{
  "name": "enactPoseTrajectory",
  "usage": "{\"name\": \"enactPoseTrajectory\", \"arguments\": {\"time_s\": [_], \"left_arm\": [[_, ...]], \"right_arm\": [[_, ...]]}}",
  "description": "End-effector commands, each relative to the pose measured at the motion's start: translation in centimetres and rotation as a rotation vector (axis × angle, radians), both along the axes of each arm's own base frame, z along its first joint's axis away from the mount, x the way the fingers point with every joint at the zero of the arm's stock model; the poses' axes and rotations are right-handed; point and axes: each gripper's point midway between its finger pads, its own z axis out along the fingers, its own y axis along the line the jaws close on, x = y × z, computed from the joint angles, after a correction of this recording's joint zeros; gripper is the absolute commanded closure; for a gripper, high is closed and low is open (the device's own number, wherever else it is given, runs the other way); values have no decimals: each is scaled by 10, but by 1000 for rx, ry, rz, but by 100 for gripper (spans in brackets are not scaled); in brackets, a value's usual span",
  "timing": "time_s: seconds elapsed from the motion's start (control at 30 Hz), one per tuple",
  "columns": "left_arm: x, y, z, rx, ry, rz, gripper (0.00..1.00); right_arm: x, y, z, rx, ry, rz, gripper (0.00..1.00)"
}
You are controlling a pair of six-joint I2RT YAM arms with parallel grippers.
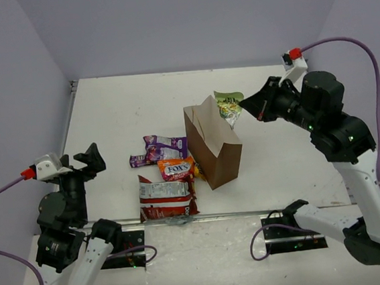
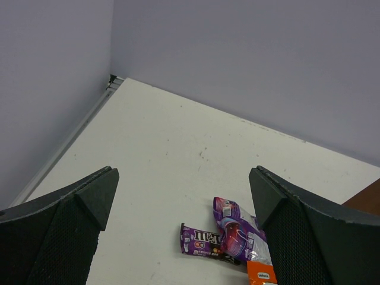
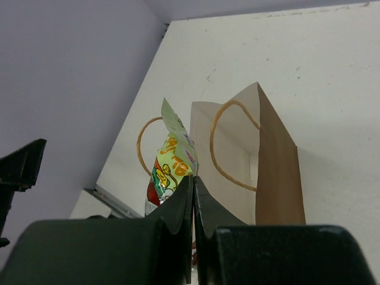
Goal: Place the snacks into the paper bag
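1. While the right gripper (image 1: 246, 110) keeps its fingers pressed together on a green packet (image 1: 229, 105), the packet hangs off the table (image 1: 106, 110) at the top rim of the bag (image 1: 216, 150), on its far right side.
2. Right wrist view: the packet (image 3: 172, 161) shows between the bag's two string handles (image 3: 233, 142). Bag mouth is open. Cannot tell whether the packet is over the opening or just beside it.
3. Bag stands upright at mid-table.
4. Left gripper (image 1: 88, 159): fingers spread wide, holding nothing, over the table's left side, well apart from the snacks.
5. Lying left of the bag:
   - purple packets (image 1: 167, 145), farthest from the arm bases;
   - orange FOX'S bag (image 1: 177, 168), just nearer;
   - yellow piece (image 1: 197, 172), between the FOX'S bag and the paper bag;
   - red-and-silver bag (image 1: 166, 197), nearest the bases.
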Motion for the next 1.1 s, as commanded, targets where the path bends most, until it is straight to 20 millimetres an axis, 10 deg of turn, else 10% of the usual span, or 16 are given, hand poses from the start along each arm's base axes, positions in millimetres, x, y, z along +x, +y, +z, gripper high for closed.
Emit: {"name": "enactPoseTrajectory", "arguments": {"time_s": [0.0, 0.27, 0.43, 0.7, 0.97, 1.07], "left_arm": [[-1, -2, 13, -12, -30, -11, 0], [-1, -1, 12, -12, -28, -9, 0], [-1, -2, 12, -10, -26, -10, 0], [2, -9, 12, 2, -18, -50, 0], [9, -93, -5, 92, 164, -502, 0], [6, -125, -44, 97, 399, -685, 0]], "right_arm": [[-2, 17, 22, -5, -74, 80, 100], [24, 40, 14, -51, -46, 82, 98], [39, 37, 11, -95, -45, 19, 40], [-19, 42, 53, -72, -183, 185, 17], [-59, 40, 9, -175, -177, 274, 11], [-63, 32, -10, -198, -159, 263, 10]]}}
